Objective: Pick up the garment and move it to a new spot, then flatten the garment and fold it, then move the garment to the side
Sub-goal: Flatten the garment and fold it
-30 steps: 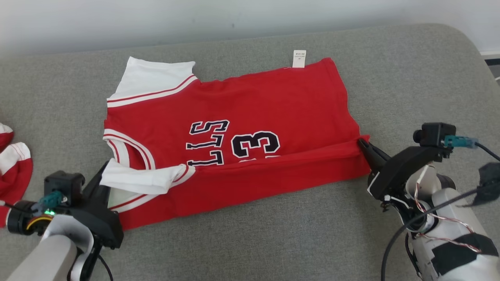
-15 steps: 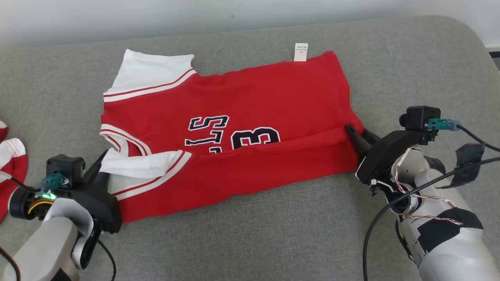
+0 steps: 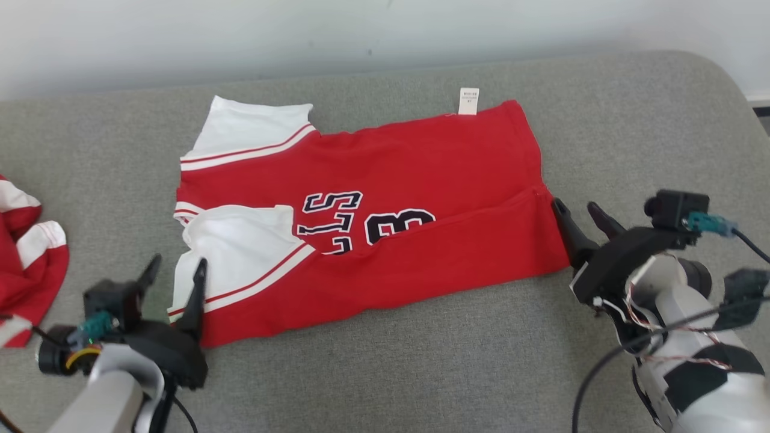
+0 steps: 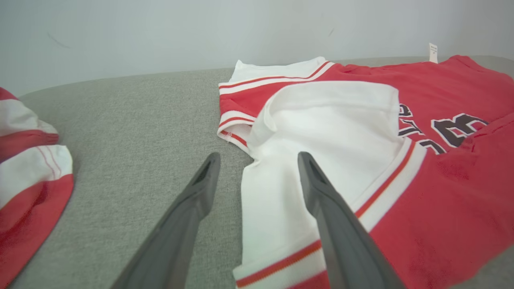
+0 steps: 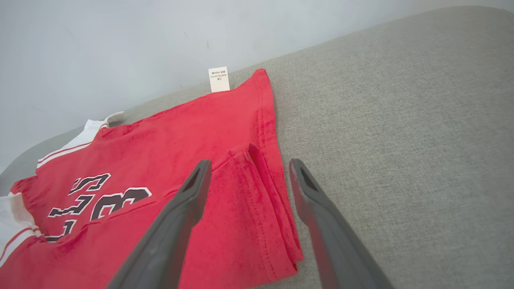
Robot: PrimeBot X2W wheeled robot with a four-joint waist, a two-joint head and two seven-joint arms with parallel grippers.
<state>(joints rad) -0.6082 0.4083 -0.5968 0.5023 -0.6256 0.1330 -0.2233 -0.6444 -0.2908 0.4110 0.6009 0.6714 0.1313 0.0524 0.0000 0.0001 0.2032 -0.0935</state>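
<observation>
Lying flat, the red jersey shows its near edge folded over.

The garment lies across the middle of the cushion, sleeved end to my left and hem to my right, its near long edge folded onto itself and its label jutting from the far edge toward the wall. My left gripper sits at its near left corner, one finger over the sleeve and one over bare cushion; my right gripper is just beside the hem. A second garment lies far left, well apart.
</observation>
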